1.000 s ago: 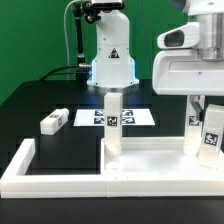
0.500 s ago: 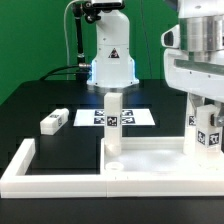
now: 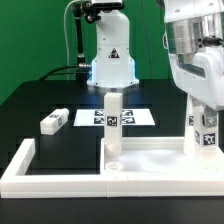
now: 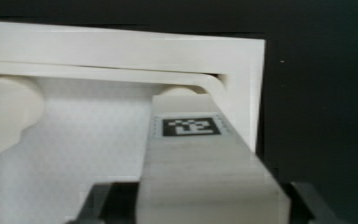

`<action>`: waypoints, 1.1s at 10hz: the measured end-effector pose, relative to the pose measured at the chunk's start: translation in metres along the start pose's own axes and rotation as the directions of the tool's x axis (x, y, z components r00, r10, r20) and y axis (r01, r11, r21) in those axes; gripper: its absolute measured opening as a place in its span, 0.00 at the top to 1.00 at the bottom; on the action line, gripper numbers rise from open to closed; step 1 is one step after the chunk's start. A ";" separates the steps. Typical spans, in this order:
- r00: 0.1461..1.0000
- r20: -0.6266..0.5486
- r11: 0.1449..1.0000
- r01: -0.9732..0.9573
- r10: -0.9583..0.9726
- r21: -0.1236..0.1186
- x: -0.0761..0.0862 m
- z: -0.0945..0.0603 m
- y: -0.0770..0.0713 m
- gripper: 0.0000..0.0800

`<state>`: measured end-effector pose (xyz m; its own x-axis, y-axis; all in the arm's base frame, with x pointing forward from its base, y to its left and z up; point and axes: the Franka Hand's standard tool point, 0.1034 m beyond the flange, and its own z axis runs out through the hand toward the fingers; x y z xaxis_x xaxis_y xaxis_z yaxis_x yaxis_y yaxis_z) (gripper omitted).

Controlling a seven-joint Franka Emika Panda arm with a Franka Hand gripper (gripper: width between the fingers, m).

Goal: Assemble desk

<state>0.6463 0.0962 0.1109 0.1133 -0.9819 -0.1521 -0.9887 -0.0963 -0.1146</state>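
A: Where is the gripper (image 3: 207,128) right now?

B: Low over the tabletop (image 3: 150,160), at the corner on the exterior view's right. A leg (image 4: 197,150) stands straight below the wrist, reaching away from the fingers (image 4: 101,200) toward the slab's rim.

A: Is it gripping that leg?

B: I judge so. In the wrist view the two dark fingers sit tight against the leg's near end on both sides, with no gap showing, so the jaws are narrow and clamped on it. The far end meets the slab near its corner; whether it is fully seated I cannot tell.

A: And the other parts?

B: A second leg (image 3: 114,121) stands upright on the slab, off to the gripper's side toward the exterior view's left. Another leg (image 3: 54,122) lies loose on the black table (image 3: 30,105), well apart from the gripper, beyond the white fence (image 3: 22,160). The marker board (image 3: 115,117) lies flat behind the upright leg. A fourth leg stands upright on the slab, just beside the held one.

A: How will these pieces handle?

B: They look like stiff, light, smooth plastic, so probably slippery under the pads and unforgiving if tilted. I would hold a leg on its flat sides, near the end away from the slab, as here, keeping it square to the tabletop. The slab looks rigid and may slide unless the fence braces it.
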 end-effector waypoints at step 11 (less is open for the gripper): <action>0.281 -0.009 0.281 0.958 -0.960 -0.056 0.010 -0.001 -0.003 0.19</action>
<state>0.6500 0.0865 0.1106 0.9798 -0.1847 0.0761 -0.1746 -0.9769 -0.1231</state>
